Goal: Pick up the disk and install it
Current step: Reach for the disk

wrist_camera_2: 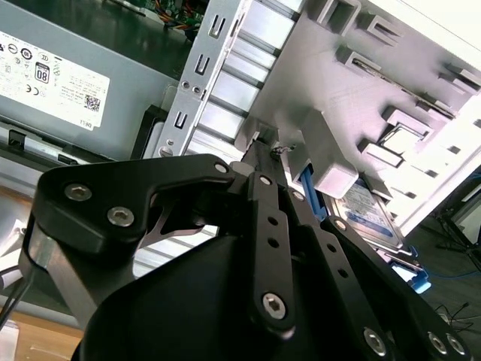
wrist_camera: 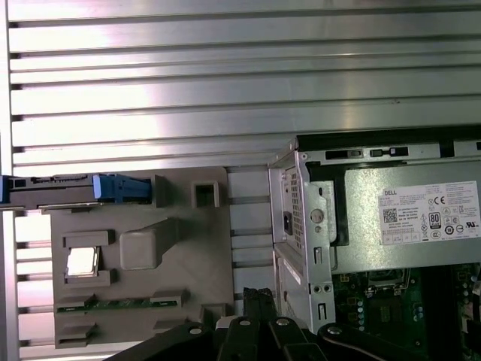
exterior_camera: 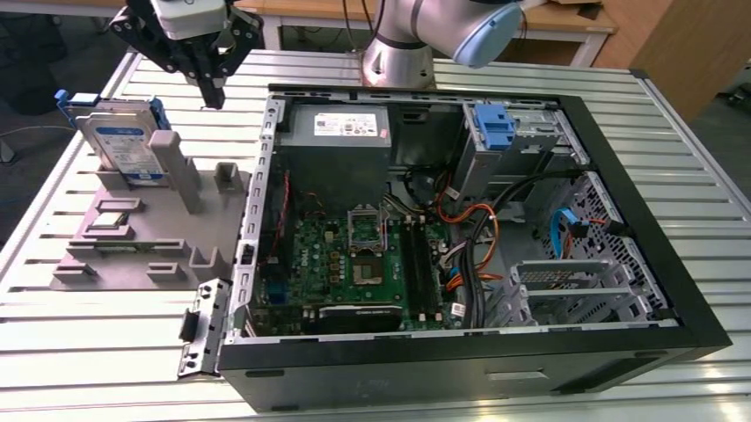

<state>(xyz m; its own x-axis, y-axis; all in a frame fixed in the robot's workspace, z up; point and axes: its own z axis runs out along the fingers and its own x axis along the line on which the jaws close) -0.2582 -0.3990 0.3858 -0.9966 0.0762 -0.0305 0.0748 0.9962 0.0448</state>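
Note:
The disk [exterior_camera: 126, 143] stands on edge in a grey holder [exterior_camera: 141, 242] at the exterior view's left, with its white-and-blue label facing out and blue rails along its sides. In the first wrist view the disk [wrist_camera: 68, 192] is edge-on, and in the second wrist view part of the disk's label [wrist_camera_2: 368, 212] shows behind a grey post. My gripper [exterior_camera: 214, 92] hangs above the table between the holder and the open computer case [exterior_camera: 692, 290], right of the disk and apart from it. The gripper's black fingers [wrist_camera_2: 263, 162] are pressed together with nothing between them, as the fingers [wrist_camera: 259, 301] also show.
The open case holds a grey power-supply box [exterior_camera: 340, 129], a motherboard [exterior_camera: 352, 264], cables and a drive cage with a bare blue bracket [exterior_camera: 495, 127]. The holder also carries a small chip [exterior_camera: 112, 220] and a memory stick [wrist_camera: 120, 304]. Everything rests on a ribbed metal table [exterior_camera: 704, 202].

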